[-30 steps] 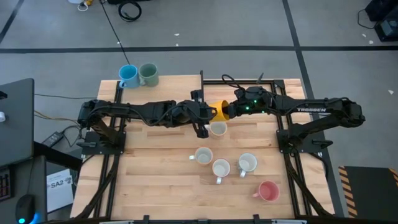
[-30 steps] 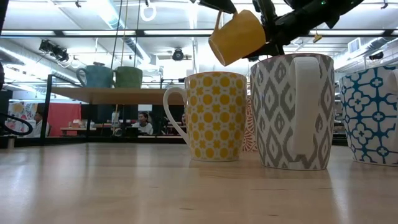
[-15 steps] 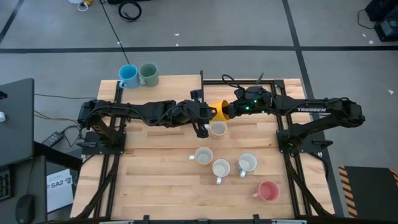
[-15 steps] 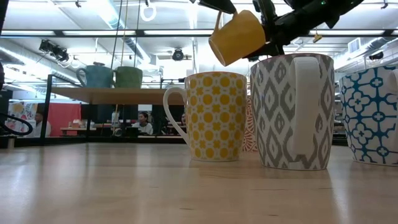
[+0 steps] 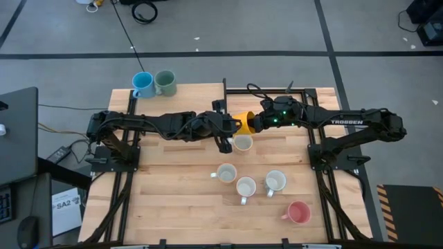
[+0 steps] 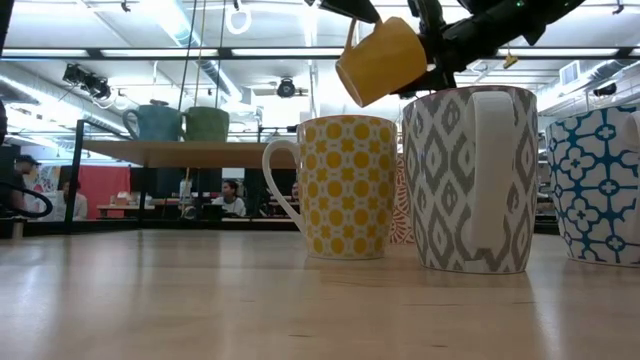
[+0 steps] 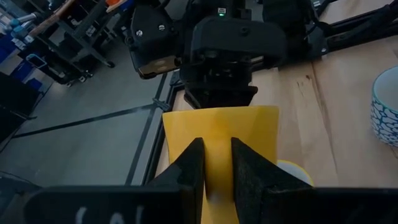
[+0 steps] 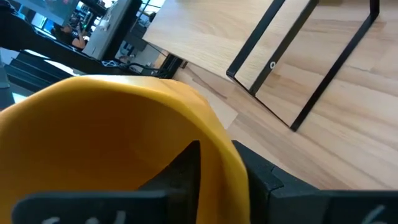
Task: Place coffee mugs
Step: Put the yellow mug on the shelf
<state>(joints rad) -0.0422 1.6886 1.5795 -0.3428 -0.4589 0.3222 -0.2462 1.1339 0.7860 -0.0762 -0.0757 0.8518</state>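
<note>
Nearest the low camera stood yellow-patterned (image 6: 345,187), grey-patterned (image 6: 470,180) and blue-patterned (image 6: 598,185) mugs on the table (image 5: 173,194). Above them, mid-table, the orange-yellow mug (image 5: 243,122) hung between both arms. The left tool (image 7: 216,169) pinched its handle tightly; the right tool (image 8: 221,168) straddled its rim, fingers slightly parted.

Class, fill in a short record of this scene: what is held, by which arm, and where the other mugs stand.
held item: orange-yellow mug, in the air above the table, between the two arms
left gripper: jaws shut on the mug's handle
right gripper: at the mug's rim
by the table's far left corner: blue mug and green mug, side by side
table middle: four white mugs
near right: pink mug
</note>
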